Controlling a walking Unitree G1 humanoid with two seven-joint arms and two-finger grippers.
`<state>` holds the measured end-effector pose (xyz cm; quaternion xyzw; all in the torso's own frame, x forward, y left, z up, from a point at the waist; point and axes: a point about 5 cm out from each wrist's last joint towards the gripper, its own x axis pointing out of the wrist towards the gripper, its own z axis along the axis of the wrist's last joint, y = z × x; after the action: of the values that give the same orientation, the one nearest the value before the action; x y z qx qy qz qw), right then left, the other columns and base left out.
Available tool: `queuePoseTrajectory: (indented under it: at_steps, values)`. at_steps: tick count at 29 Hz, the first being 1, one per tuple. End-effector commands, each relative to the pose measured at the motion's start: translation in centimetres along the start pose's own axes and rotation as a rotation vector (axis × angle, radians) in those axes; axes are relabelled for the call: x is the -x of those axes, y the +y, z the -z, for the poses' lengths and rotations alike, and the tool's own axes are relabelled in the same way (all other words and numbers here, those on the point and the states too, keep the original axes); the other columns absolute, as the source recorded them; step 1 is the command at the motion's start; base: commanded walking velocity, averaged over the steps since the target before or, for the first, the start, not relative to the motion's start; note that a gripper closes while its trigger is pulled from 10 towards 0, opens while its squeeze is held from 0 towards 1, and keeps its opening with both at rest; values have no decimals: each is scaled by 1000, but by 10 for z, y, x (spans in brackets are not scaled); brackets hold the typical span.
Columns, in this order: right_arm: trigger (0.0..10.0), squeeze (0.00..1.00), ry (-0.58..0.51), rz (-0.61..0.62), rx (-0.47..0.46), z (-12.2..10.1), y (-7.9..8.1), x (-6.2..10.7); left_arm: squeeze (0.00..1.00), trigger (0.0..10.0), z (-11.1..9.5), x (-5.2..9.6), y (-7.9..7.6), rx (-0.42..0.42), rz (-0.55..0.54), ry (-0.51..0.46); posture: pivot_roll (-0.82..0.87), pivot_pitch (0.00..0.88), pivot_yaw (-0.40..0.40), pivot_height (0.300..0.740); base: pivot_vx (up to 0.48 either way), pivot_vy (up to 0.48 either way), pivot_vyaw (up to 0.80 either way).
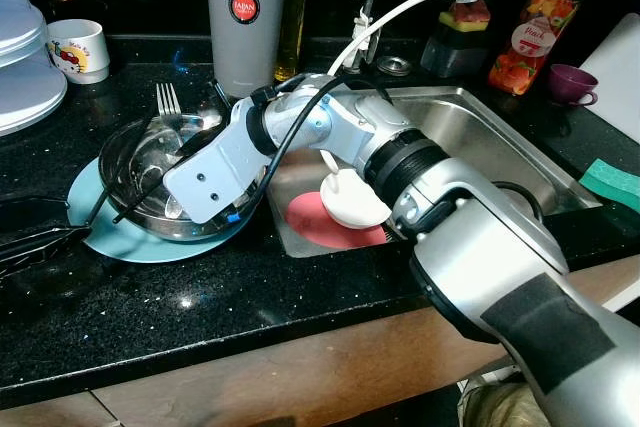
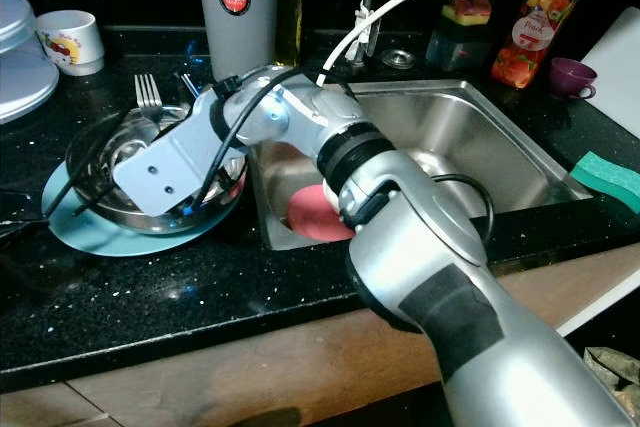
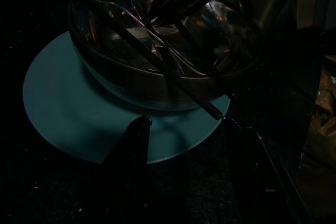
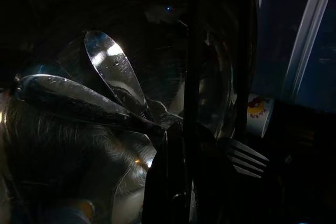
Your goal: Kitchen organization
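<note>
Silver right arm bends leftward, its pincer [image 1: 150, 182] inside the steel bowl [image 1: 125, 162], grip unclear.

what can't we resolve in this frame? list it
- Right gripper: its own wrist plate hides the fingertips in the eye views; right wrist view is too dark to tell whether it grips anything.
- Steel bowl: contents beyond the fork, a spoon and black chopsticks are hidden by the arm.
- Pink plate in the sink: partly covered by the arm.
- Left gripper: dark; state unclear.
</note>
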<state>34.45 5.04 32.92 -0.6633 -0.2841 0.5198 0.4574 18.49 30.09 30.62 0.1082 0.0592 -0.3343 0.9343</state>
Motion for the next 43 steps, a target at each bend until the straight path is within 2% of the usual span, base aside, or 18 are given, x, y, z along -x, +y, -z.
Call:
queuePoseTrajectory:
  at_steps: [1, 9, 19, 21, 22, 23, 25, 26, 27, 28, 29, 31, 33, 34, 36, 39, 41, 43]
  values:
    - [0, 0, -10, -18, 12, -1, -4, 2, 0, 10000, -5, 0, -1, -33, 9, 16, 47, 101, -124, 740, 0, 0, 0]
    - [0, 0, -40, 54, 29, -6, -30, 19, 0, 10000, -7, 3, -2, -41, 6, 18, 53, 89, -122, 740, 0, 0, 0]
    - [0, 0, -39, 95, 24, -4, -44, 32, 0, 10000, -9, 3, -1, -50, 11, 13, 55, 78, -118, 740, 0, 0, 0]
    - [0, 0, 18, 160, -17, 6, -52, 45, 0, 10000, -15, 0, 0, -71, -5, -27, 62, 72, -123, 740, 0, 0, 0]
    - [0, 0, 94, 250, -80, 20, -58, 61, 0, 10000, -23, -3, 0, -86, -16, -88, 63, 70, -126, 740, 0, 0, 0]
    - [0, 0, 94, 250, -80, 20, -58, 61, 0, 10000, -23, -3, 0, -86, -16, -88, 63, 70, -126, 740, 0, 0, 0]
    - [0, 0, 185, 361, -186, 39, -59, 78, 0, 10000, -32, -6, -6, -89, 22, -152, 60, 72, -125, 740, 0, 0, 0]
    - [706, 0, 222, 420, -255, 48, -57, 86, 0, 10000, -38, -7, -9, -93, 49, -178, 60, 72, -125, 740, 0, 0, 0]
    - [706, 0, 222, 420, -255, 48, -57, 86, 0, 10000, -38, -7, -9, -93, 49, -178, 60, 72, -125, 740, 0, 0, 0]
    - [0, 0, 253, 475, -325, 57, -54, 93, 0, 10000, -44, -8, -13, -101, 77, -201, 56, 77, -118, 740, 0, 0, 0]
    - [0, 0, 277, 521, -393, 65, -50, 99, 0, 10000, -48, -8, -15, -109, 97, -216, 56, 77, -117, 740, 0, 0, 0]
    - [157, 0, 302, 570, -472, 75, -42, 106, 0, 10000, -56, -7, -20, -122, 136, -238, 53, 79, -115, 740, 0, 0, 0]
    - [0, 0, 297, 661, -646, 88, -29, 115, 0, 10000, -68, -7, -23, -148, 166, -273, 51, 84, -111, 740, 0, 0, 0]
    - [0, 0, 297, 661, -646, 88, -29, 115, 0, 10000, -68, -7, -23, -148, 166, -273, 51, 84, -111, 740, 0, 0, 0]
    - [0, 0, 277, 733, -801, 97, -17, 118, 0, 10000, -76, -10, -22, -161, 156, -312, 51, 84, -111, 740, 0, 0, 0]
    - [0, 0, 267, 864, -1117, 112, 13, 115, 0, 10000, -78, -37, -12, -132, 72, -341, 51, 84, -111, 740, 0, 0, 0]
    - [0, 0, 278, 886, -1174, 115, 21, 114, 0, 10000, -77, -45, -10, -120, 53, -341, 59, 90, -109, 740, 0, 0, 0]
    - [0, 0, 322, 973, -1340, 124, 45, 112, 0, 10000, -72, -71, -11, -104, 30, -331, 59, 90, -101, 740, 0, 0, 0]
